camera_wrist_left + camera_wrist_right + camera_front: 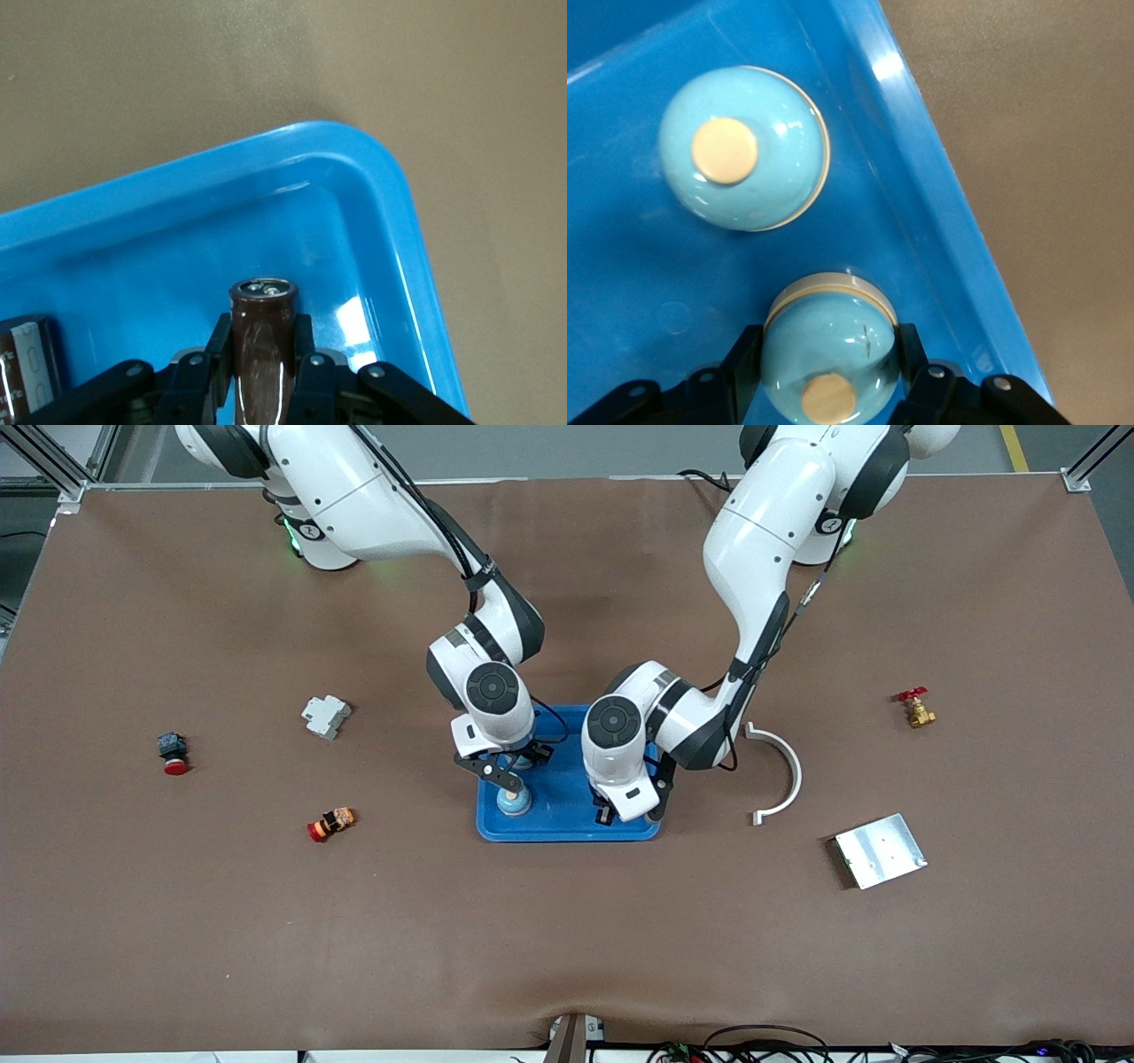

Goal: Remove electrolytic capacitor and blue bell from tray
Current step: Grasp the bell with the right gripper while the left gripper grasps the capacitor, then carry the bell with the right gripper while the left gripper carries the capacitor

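A blue tray [567,819] lies mid-table. My right gripper [523,769] is low over the tray's right-arm end, shut on a light-blue bell [830,354] with a tan button. A second light-blue bell [744,149] sits free in the tray beside it, and also shows in the front view [514,802]. My left gripper [608,813] is down in the tray corner [372,168] at the left-arm end. It is shut on a brown cylindrical capacitor [263,341]. Another dark capacitor [27,363] shows at that view's edge.
Toward the right arm's end lie a grey breaker [326,716], a red-and-black button [174,755] and an orange-red part [331,824]. Toward the left arm's end lie a white curved bracket [784,775], a metal plate [880,850] and a brass valve [916,708].
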### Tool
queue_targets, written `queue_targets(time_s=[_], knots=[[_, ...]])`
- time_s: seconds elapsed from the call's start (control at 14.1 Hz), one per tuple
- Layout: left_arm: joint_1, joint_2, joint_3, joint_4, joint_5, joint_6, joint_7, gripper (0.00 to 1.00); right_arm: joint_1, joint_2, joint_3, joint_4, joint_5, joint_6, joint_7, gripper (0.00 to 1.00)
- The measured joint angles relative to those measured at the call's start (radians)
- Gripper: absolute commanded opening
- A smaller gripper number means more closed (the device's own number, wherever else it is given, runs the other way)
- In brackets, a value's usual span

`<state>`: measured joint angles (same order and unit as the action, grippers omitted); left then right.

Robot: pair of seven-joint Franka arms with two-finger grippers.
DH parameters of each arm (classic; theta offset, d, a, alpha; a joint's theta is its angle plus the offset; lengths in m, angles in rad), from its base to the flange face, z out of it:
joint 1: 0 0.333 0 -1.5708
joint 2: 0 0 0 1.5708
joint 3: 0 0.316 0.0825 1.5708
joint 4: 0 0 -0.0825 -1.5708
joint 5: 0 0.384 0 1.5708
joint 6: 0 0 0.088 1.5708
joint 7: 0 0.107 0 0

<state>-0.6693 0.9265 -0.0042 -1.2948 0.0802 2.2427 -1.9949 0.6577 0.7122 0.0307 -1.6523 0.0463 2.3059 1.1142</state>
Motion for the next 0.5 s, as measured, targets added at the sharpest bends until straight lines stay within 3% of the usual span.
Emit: queue_targets(time_s=[0.5], knots=[[-0.003, -0.03, -0.002, 0.03, 0.0, -0.129, 0.109, 0.0, -0.071, -0.033, 0.034, 0.029, 0.0, -0.073, -0.009, 0.16]])
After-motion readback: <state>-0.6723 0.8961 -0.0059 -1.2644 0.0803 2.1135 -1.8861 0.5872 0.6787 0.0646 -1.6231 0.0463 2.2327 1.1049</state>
